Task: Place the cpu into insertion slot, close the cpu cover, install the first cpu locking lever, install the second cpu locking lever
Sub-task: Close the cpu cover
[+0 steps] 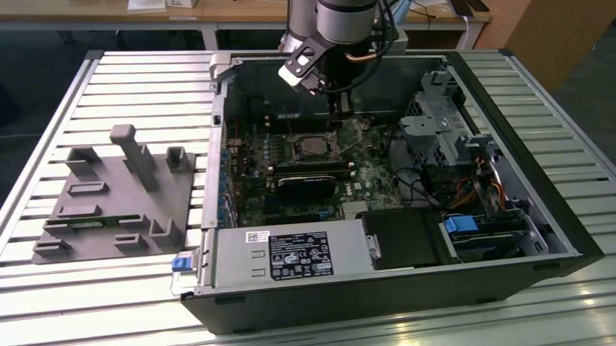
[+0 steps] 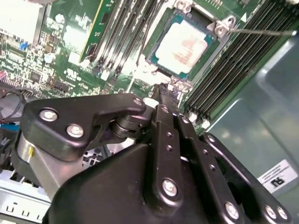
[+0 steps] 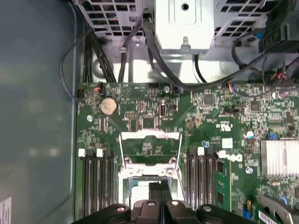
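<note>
The chip (image 2: pixel 184 44) lies flat in the socket (image 2: pixel 164 65) on the green board inside the open computer case (image 1: pixel 385 303), its pale metal face up. In the first wrist view the cover (image 3: pixel 150 135) stands swung back from the socket on its hinge, and the green board shows through its cut-out centre. A thin lever (image 2: pixel 261 31) sticks out from one corner of the socket and crosses the dark memory slots (image 2: pixel 224 74) beside it. The end effector (image 2: pixel 162 89) hangs just above the socket's edge, close to the chip but not touching it. Its fingers are pressed together with nothing between them. The case stands on a slatted metal table (image 1: pixel 135 79). A grey holder (image 1: pixel 115 194) sits on the same table, well apart from the socket, outside the case on the exterior view's left
</note>
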You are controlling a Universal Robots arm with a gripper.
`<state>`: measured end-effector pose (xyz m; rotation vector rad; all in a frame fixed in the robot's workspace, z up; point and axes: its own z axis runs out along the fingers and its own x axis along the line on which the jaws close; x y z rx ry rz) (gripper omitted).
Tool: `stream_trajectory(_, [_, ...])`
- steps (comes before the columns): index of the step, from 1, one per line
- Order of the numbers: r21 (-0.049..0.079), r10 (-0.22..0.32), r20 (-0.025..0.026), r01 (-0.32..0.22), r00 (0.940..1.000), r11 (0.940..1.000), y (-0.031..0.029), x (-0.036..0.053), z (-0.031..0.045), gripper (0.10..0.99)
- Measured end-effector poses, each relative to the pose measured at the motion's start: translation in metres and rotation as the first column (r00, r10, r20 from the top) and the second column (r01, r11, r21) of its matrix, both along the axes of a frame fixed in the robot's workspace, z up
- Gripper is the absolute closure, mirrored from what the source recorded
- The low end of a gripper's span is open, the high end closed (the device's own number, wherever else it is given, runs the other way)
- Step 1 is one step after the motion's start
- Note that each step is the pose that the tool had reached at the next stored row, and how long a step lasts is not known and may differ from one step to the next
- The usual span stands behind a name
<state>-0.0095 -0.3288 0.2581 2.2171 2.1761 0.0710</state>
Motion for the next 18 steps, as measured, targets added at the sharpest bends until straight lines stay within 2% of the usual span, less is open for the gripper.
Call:
stream_trajectory(6, [0.000, 0.000, -0.0007, 0.000, 1.0000, 1.0000, 0.0000, 0.0061, 0.0000, 0.980])
stream_trajectory(11, [0.000, 0.000, -0.0040, 0.000, 1.0000, 1.0000, 0.0000, 0.0151, 0.0000, 0.980])
stream_trajectory(13, [0.000, 0.000, -0.0075, 0.000, 1.0000, 1.0000, 0.0000, 0.0190, 0.0000, 0.980])
stream_trajectory(17, [0.000, 0.000, -0.0225, 0.000, 0.9997, 1.0000, 0.0000, 0.0264, 0.0000, 0.980])
stream_trajectory(18, [0.000, 0.000, -0.0234, 0.000, 0.9997, 1.0000, 0.0000, 0.0272, -0.0001, 0.980])
